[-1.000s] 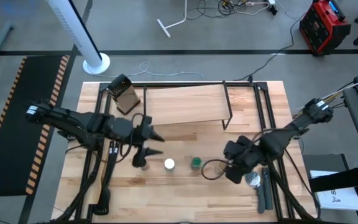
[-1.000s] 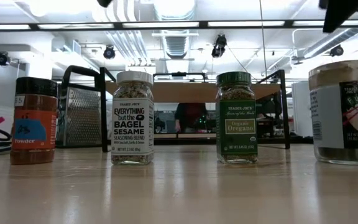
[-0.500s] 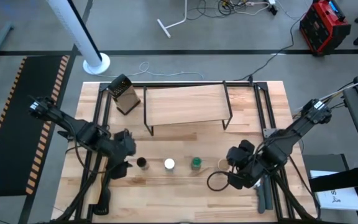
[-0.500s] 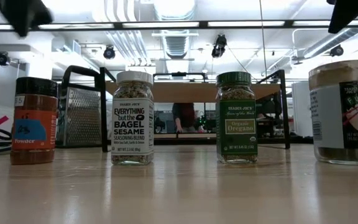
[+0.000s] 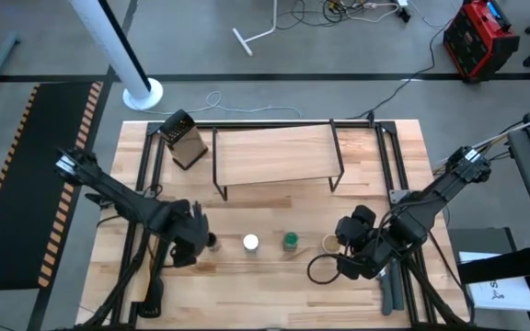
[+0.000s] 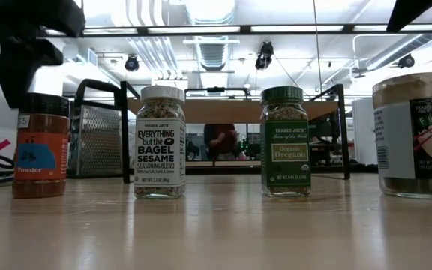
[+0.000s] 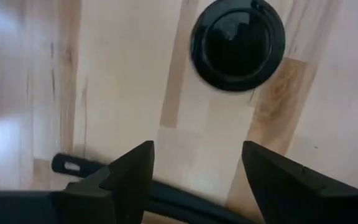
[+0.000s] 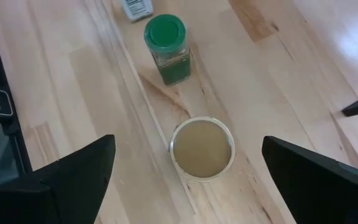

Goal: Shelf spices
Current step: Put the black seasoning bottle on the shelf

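Observation:
Four spice jars stand upright in a row near the table's middle: dark-lidded (image 5: 211,241) (image 6: 42,146) (image 7: 238,43), white-lidded (image 5: 250,243) (image 6: 160,142), green-lidded (image 5: 290,241) (image 6: 285,142) (image 8: 166,46) and the wider tan one (image 5: 329,243) (image 6: 415,135) (image 8: 202,148). The shelf (image 5: 274,156) stands behind them, its top board bare. My left gripper (image 5: 191,243) (image 7: 194,168) is open, pointing down, just left of the dark-lidded jar. My right gripper (image 5: 351,245) (image 8: 188,142) is open above the tan jar, on its right side, fingers wide apart.
A metal grater (image 5: 184,140) (image 6: 98,140) stands at the shelf's far-left corner. A black cable loop (image 5: 320,268) hangs from my right arm near the tan jar. Black rails run along both table sides. A person shows in the room behind the shelf (image 6: 220,141).
My left gripper has swung from in front of the shelf toward the table's left and near edge, tipped to point down, and come down beside the dark-lidded jar. My right gripper has turned slightly in place by the tan jar. The jars have stayed put.

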### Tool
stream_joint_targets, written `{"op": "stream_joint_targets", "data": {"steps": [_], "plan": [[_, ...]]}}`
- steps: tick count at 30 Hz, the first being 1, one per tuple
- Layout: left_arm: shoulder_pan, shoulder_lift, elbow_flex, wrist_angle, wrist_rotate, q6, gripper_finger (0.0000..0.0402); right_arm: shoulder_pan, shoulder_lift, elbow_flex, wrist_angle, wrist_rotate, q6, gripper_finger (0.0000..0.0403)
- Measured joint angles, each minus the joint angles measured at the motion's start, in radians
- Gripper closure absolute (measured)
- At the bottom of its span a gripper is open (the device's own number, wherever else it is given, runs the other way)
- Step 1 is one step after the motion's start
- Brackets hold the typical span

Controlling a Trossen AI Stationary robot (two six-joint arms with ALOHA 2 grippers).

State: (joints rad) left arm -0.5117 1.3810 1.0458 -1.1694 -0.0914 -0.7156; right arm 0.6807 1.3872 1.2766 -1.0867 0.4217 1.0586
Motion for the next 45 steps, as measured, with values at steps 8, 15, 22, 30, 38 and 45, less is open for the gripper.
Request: {"op": "stream_joint_targets", "data": {"steps": [8,15,22,30,38,45], "plan": [[0.000,0.105,-0.001,0.075,-0.003,0.083,0.0116,0.002,0.002,0.000,0.001,0.025,-0.004,0.0018],[0.004,0.112,-0.001,0.153,-0.064,0.132,0.0068,0.002,0.002,0.000,0.009,0.028,-0.006,0.0018],[0.030,0.112,-0.006,0.259,-0.111,0.190,0.0045,0.002,0.002,0.000,0.030,0.035,-0.016,0.0018],[0.051,0.162,-0.029,0.290,-0.100,0.211,0.0062,0.002,0.003,-0.001,0.030,0.035,-0.017,0.0018],[0.051,0.210,-0.029,0.307,-0.090,0.226,0.0083,0.002,0.003,-0.001,0.030,0.043,-0.020,0.0018],[0.051,0.265,-0.029,0.317,-0.055,0.256,0.0116,0.002,0.003,-0.001,0.031,0.043,-0.020,0.0018]]}}
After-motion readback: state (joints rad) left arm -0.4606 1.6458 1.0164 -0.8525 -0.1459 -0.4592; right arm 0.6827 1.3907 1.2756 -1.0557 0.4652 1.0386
